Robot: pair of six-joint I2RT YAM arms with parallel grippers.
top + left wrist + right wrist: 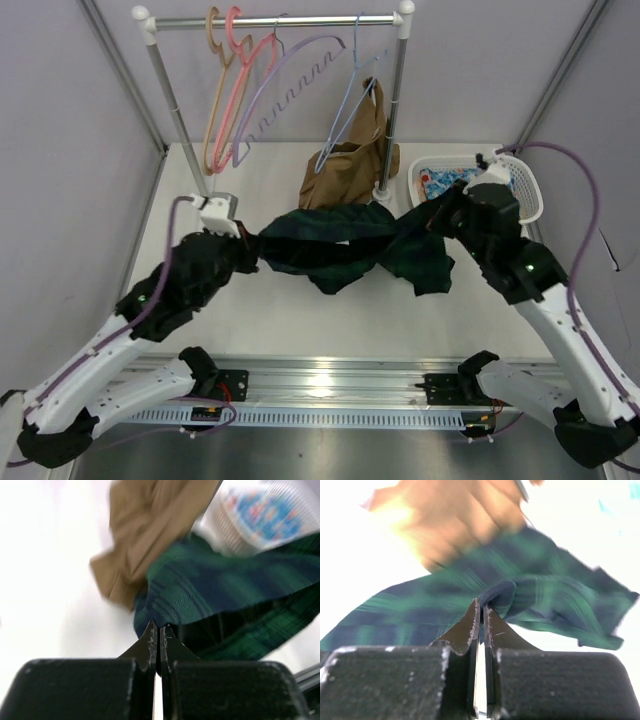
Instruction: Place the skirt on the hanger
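The dark green and navy plaid skirt [345, 250] hangs stretched between my two grippers above the table. My left gripper [252, 252] is shut on its left end; the left wrist view shows the jaws [160, 627] pinched on the skirt [220, 587]. My right gripper [437, 215] is shut on its right end; the right wrist view shows the jaws [482, 605] pinched on the skirt's dark waistband [500, 592]. The pale lavender hanger [290, 85] with a wavy bar hangs on the rail [280, 20] at the back, apart from the skirt.
A tan hanger [215, 90], a pink hanger [238, 85] and a thin blue hanger [350, 100] hang on the same rail. A tan-brown garment [345, 160] hangs by the right post [397, 100]. A white basket [530, 190] with blue floral cloth [445, 182] sits at the back right.
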